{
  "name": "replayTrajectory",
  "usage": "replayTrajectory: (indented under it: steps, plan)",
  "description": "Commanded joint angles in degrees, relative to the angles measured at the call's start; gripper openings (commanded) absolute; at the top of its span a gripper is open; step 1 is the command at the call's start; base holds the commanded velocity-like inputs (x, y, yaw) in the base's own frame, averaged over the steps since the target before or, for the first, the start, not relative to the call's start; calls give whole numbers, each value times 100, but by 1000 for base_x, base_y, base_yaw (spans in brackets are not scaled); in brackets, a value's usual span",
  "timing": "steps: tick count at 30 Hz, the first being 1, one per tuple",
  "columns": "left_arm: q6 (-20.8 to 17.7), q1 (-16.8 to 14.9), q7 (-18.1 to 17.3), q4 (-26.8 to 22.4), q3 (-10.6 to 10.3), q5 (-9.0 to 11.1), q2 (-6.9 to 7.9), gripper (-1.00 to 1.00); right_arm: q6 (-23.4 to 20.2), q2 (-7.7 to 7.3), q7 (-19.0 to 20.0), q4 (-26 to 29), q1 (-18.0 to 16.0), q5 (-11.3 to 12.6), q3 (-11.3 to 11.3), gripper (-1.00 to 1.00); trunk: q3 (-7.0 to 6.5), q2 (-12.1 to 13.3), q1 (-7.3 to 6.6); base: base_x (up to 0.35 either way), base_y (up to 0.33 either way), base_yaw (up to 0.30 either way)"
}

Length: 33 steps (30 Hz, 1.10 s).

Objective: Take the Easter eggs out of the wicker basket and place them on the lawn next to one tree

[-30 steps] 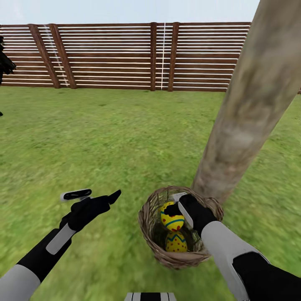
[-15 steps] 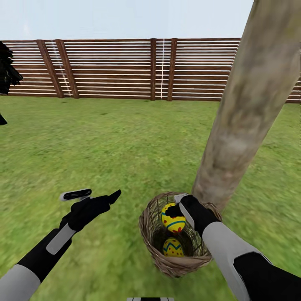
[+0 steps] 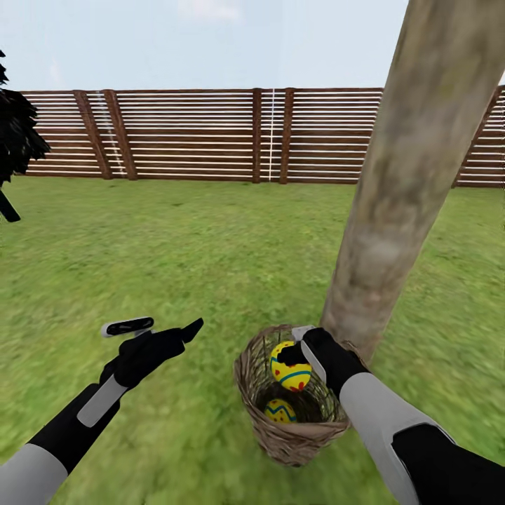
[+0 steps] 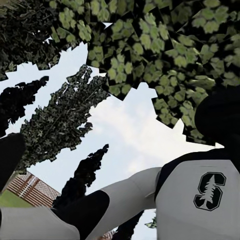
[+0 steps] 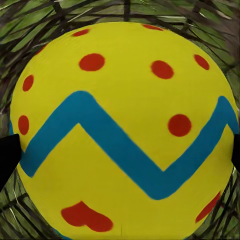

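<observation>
The wicker basket (image 3: 289, 443) stands on the lawn (image 3: 210, 259) at the foot of the tree (image 3: 400, 182), whose thick pale trunk rises just behind it. My right gripper (image 3: 293, 344) reaches into the basket from above, shut on a yellow Easter egg (image 3: 292, 367) held near the rim. That egg (image 5: 120, 130) shows a blue zigzag and red dots up close, with a dark finger (image 5: 7, 156) at its side. A second egg (image 3: 280, 410) lies at the basket's bottom. My left gripper (image 3: 160, 327) hovers open over the grass, to the left of the basket.
A brown slatted fence (image 3: 210, 133) closes the far side of the lawn. A black-foliaged tree (image 3: 15, 140) stands at the far left. Open grass stretches left of and behind the basket. Leafy crowns (image 4: 150, 45) and sky appear in the left wrist view.
The head view has tilted up, so the fence sits lower in the picture. The egg in my right gripper is slightly higher relative to the basket. The left arm has not moved.
</observation>
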<state>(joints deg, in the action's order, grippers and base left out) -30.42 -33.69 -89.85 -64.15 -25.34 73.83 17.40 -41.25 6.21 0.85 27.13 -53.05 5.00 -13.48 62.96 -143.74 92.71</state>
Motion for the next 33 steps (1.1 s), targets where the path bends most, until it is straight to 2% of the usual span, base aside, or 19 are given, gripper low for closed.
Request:
replayTrajectory:
  steps: [1, 12, 17, 33]
  plan:
    - [-61, -6, -15, 1, -24, 35, 8, 100, -24, -6, -15, 6, -3, 53, -30, -100, -18, -1, -6, -89, 0, 0]
    - [-61, -6, -15, 0, -24, 35, 8, 100, -11, -14, -15, 2, -3, 54, -23, -100, -261, 14, -34, -9, 0, 0]
    - [-61, -6, -15, 5, -24, 35, 8, 100, -6, -15, -16, -3, -3, 53, -23, -100, -372, 21, -47, -207, 0, 0]
    - [-61, -6, -15, 8, -24, 35, 7, 100, -5, -37, -15, 2, -3, 46, -14, -100, -727, 42, -88, -4, 0, 0]
